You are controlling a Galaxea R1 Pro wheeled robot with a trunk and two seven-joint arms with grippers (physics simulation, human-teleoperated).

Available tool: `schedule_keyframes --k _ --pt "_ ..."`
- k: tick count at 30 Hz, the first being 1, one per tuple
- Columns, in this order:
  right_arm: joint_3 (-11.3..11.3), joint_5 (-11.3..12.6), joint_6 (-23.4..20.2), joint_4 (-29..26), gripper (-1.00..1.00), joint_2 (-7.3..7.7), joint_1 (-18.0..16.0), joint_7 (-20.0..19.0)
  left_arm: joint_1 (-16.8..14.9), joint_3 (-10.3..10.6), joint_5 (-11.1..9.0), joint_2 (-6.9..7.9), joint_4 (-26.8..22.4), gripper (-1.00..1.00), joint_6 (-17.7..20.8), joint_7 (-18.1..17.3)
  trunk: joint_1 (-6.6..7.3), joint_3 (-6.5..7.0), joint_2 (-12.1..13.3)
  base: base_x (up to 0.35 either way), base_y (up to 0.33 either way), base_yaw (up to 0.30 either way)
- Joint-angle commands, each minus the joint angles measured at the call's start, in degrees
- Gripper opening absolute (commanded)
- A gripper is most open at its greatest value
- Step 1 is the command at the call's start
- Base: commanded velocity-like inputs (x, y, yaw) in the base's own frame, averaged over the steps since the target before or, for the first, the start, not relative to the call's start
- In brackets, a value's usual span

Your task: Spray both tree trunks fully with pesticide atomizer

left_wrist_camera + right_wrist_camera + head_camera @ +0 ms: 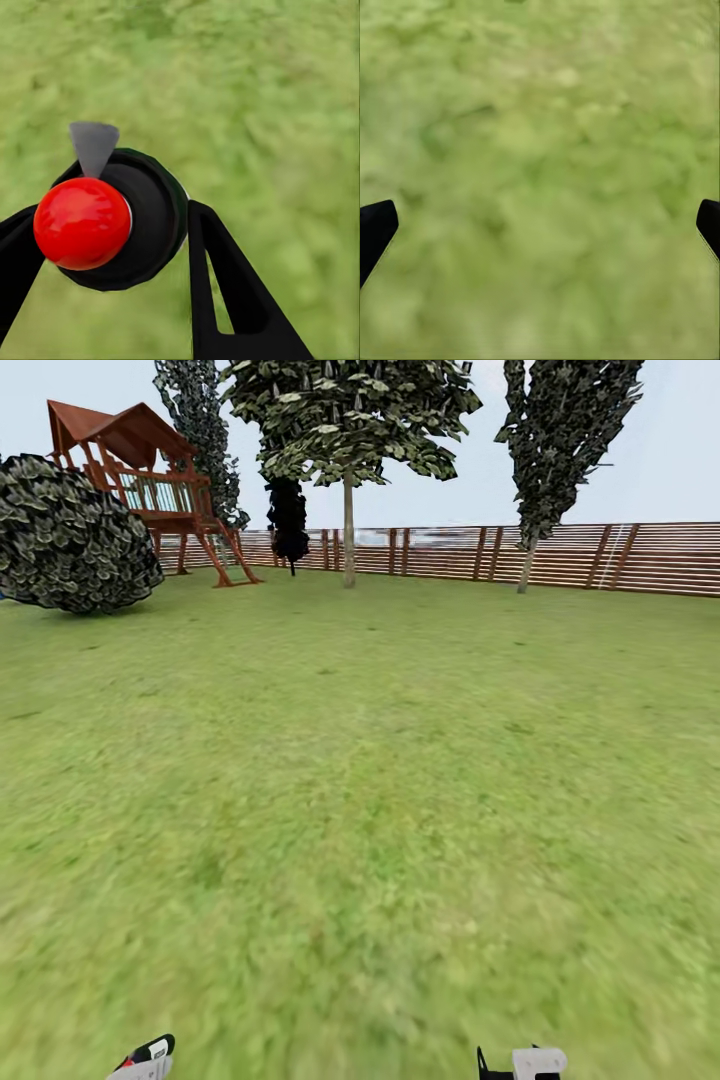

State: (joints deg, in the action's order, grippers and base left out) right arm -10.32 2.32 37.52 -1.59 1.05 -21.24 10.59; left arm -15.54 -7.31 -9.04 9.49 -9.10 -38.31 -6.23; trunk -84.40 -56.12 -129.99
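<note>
The left claw is clamping the pesticide atomizer, red cap toward the camera. The right claw is gaping wide. The nearest tree trunk is standing far ahead, straight across the lawn.

- wooden play tower with a reddish roof at the far left, standing by the fence line
- big round leafy bush just in front of it, far left
- near-black narrow conifer at the back
- pale, hazy sky above it all
</note>
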Motion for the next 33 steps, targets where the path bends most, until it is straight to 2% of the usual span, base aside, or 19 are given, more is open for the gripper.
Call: schedule_keyframes --k 1,33 --pt "-0.49 0.23 0.1 0.03 1.0 0.0 -0.03 0.3 -0.03 -0.23 -0.54 0.0 0.05 -1.0 -0.1 -0.62 -0.03 -0.05 -0.02 0.339 0.0 0.0" --pt "-0.49 0.23 0.1 0.04 1.0 0.0 -0.03 0.31 -0.02 -0.21 -0.54 0.0 0.08 -1.0 -0.15 -0.62 -0.03 -0.05 -0.02 0.339 0.0 0.0"
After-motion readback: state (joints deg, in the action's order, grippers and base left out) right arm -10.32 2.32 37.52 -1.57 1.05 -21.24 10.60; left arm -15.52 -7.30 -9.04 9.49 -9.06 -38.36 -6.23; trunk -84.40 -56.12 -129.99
